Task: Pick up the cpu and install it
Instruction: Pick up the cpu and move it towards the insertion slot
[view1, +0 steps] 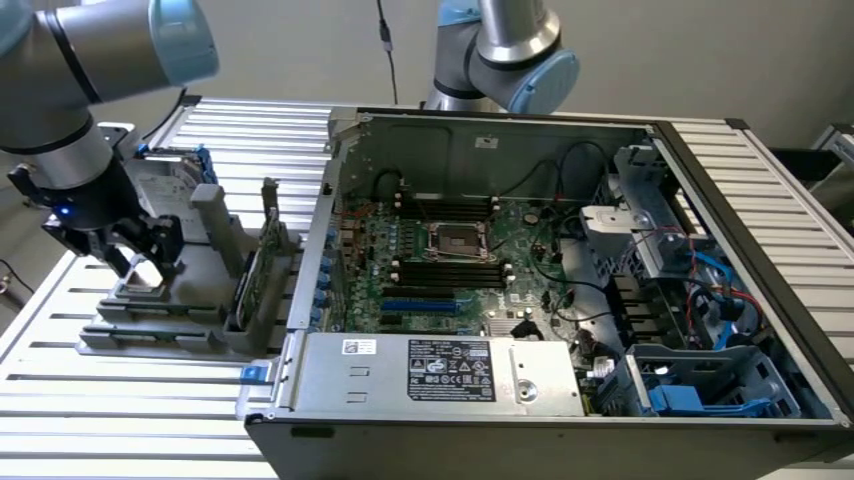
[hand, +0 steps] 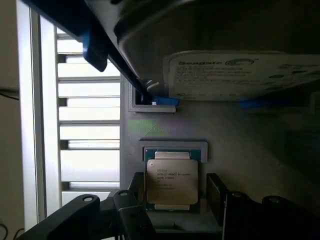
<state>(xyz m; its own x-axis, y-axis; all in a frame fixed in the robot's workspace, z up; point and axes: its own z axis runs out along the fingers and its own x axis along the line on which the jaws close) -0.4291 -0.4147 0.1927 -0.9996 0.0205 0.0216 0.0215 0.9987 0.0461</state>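
Note:
The cpu (hand: 171, 181), a small square chip with a pale silvery top and printed text, lies flat in a recess of the grey holder (hand: 150, 125). My gripper (hand: 175, 197) is low over it and open, one black finger (hand: 134, 192) on each side of the chip, the other (hand: 216, 196) standing a small gap off its edge. In the exterior view the gripper (view1: 140, 262) hangs over the grey holder (view1: 160, 325) at the exterior view's left, with a pale patch, the cpu (view1: 144, 272), between the fingers. The bare socket (view1: 454, 240) sits mid-motherboard in the open computer case (view1: 561, 400).
A silver hard drive (hand: 240, 75) in a blue frame stands in the holder just beyond the cpu. Upright cards (view1: 254, 270) stand in the holder between gripper and case. A second arm (view1: 501, 55) stands behind the case. The slatted table (view1: 120, 420) runs underneath.

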